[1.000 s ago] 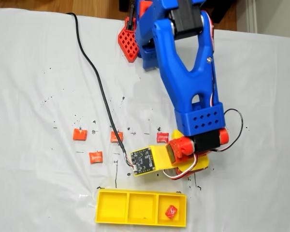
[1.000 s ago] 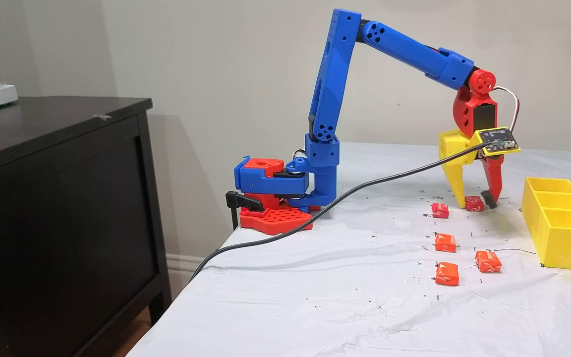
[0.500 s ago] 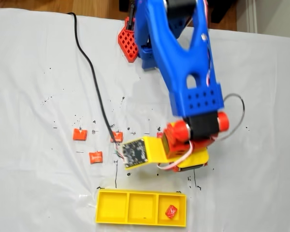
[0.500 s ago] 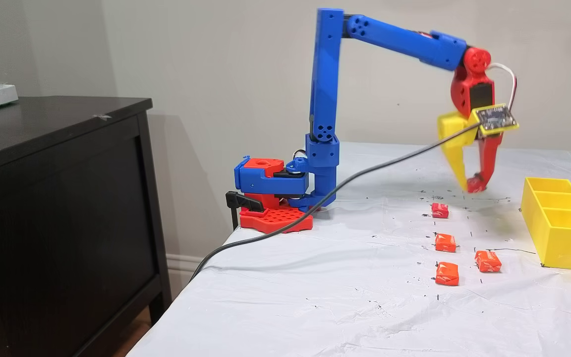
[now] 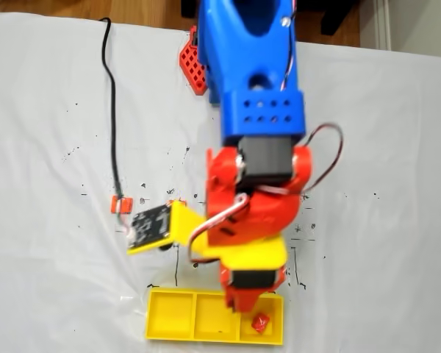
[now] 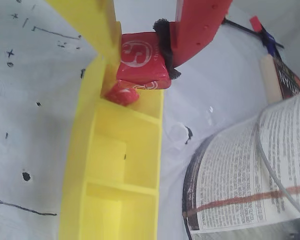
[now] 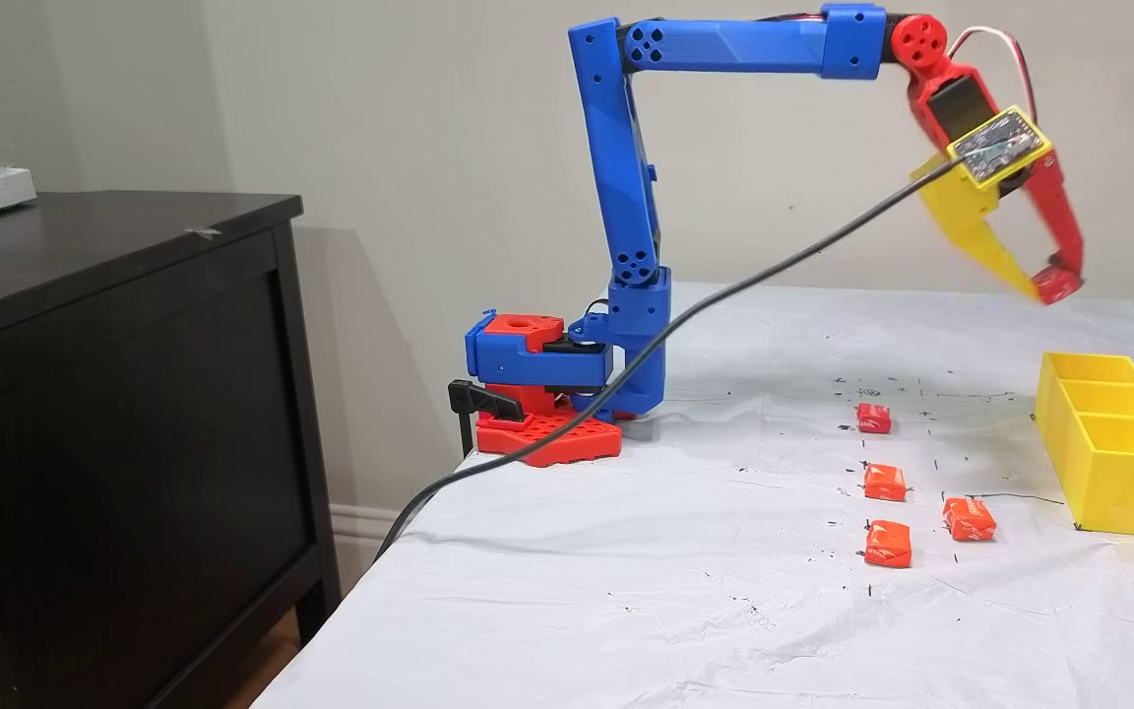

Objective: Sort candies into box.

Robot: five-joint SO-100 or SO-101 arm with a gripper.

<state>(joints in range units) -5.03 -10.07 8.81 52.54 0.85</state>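
Observation:
My gripper (image 7: 1052,287) hangs high in the air, above the far end of the yellow box (image 7: 1118,473), shut on a red candy (image 7: 1058,285). In the wrist view the held candy (image 6: 140,55) sits squeezed between the yellow finger (image 6: 97,25) and the red finger (image 6: 197,25), above the end compartment of the box (image 6: 75,165). Another candy (image 6: 121,94) lies in that compartment, at the box's right end (image 5: 259,322) in a fixed view. Several loose candies (image 7: 884,482) lie on the white cloth left of the box. The arm hides some of them from above.
A black cable (image 7: 724,295) runs from the wrist camera down across the cloth and off the table edge. The arm's red and blue base (image 7: 537,394) stands at the back. A dark cabinet (image 7: 114,394) stands beside the table. A printed sheet (image 6: 250,175) lies beside the box.
The gripper shut on a candy on the cloth, lifted it high and swung it toward the box. The other candies have not moved.

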